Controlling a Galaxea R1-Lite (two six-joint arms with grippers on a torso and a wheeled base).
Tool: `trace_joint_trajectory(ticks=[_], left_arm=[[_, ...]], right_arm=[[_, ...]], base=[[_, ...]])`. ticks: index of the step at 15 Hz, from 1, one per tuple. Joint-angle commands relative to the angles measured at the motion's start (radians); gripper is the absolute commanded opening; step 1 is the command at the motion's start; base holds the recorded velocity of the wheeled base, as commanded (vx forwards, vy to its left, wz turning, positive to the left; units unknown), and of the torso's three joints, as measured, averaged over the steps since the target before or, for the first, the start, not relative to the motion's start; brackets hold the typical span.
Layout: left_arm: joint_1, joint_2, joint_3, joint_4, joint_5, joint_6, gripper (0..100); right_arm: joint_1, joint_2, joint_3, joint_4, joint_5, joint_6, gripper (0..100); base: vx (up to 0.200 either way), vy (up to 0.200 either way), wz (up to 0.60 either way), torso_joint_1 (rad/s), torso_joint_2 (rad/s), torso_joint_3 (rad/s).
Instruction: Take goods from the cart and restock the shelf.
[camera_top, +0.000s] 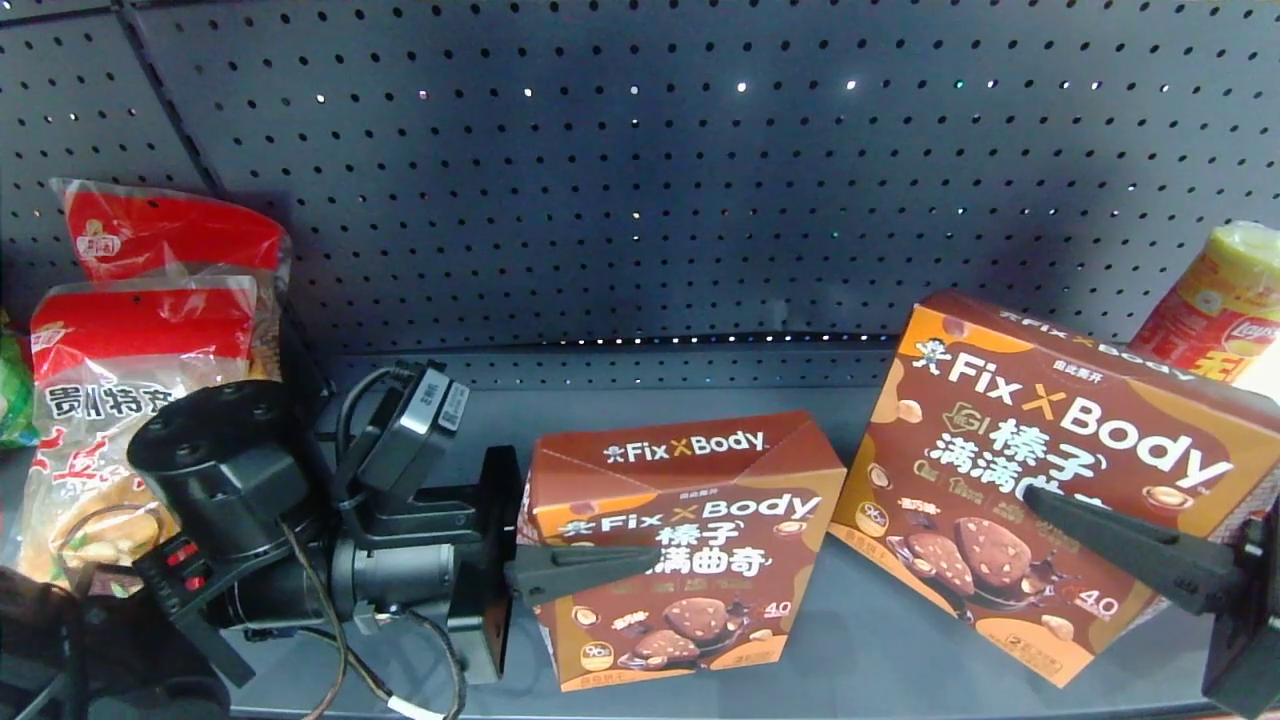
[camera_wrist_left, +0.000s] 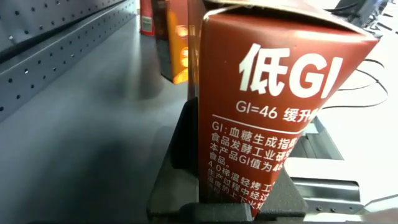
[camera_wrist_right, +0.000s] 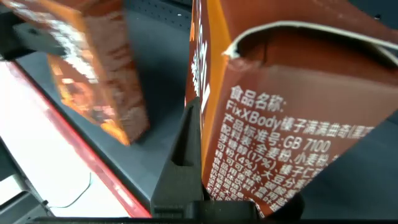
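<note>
Nearest, left end effector (camera_top: 640, 562) clamped on upright cookie box (camera_top: 700, 470), right end effector (camera_top: 1055, 495) grasping tilted cookie box (camera_top: 1050, 400), grey shelf (camera_top: 860, 640) beneath.

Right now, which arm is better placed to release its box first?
Left. The left gripper holds the left box upright, apparently seated on the shelf. The right gripper holds the right box tilted; letting go would probably tip it.

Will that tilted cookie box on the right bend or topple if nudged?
Probably stiff: the tilted cookie box shows flat faces and sharp edges in the right gripper. Thin, broad and leaning, it likely topples if released. Its gaping end flap suggests squeezing could dent it.
</note>
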Motion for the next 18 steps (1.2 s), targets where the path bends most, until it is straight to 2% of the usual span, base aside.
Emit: trace_joint_trajectory(ticks=[1,7,9,12,14,15,18], left_arm=[[-0.001,0.027,-0.016,0.001,0.005,0.000,0],[0.001,0.057,-0.044,0.002,0.019,0.007,0],[0.001,0.060,-0.030,0.005,0.017,0.017,0],[0.001,0.058,0.044,0.005,0.017,0.029,0],[0.001,0.055,0.048,0.005,0.016,0.032,0],[0.003,0.055,0.050,0.005,0.016,0.032,100],[0.003,0.052,0.047,0.005,0.016,0.032,100]], right_arm=[[0.005,0.002,0.001,-0.001,0.001,0.000,0],[0.013,0.003,0.006,-0.001,0.007,0.000,0],[0.013,0.003,0.006,-0.001,0.009,0.000,0],[0.013,0.005,0.006,-0.002,0.012,0.000,0],[0.013,0.005,0.006,-0.002,0.012,0.000,0],[0.013,0.005,0.006,-0.002,0.012,0.000,0],[0.013,0.003,0.008,-0.002,0.012,0.000,0]], base=[[0.000,0.000,0.00,0.000,0.00,0.000],[0.000,0.000,0.00,0.000,0.00,0.000],[0.000,0.000,0.00,0.000,0.00,0.000],[0.000,0.000,0.00,0.000,0.00,0.000],[0.000,0.000,0.00,0.000,0.00,0.000],[0.000,0.000,0.00,0.000,0.00,0.000],[0.000,0.000,0.00,0.000,0.00,0.000]])
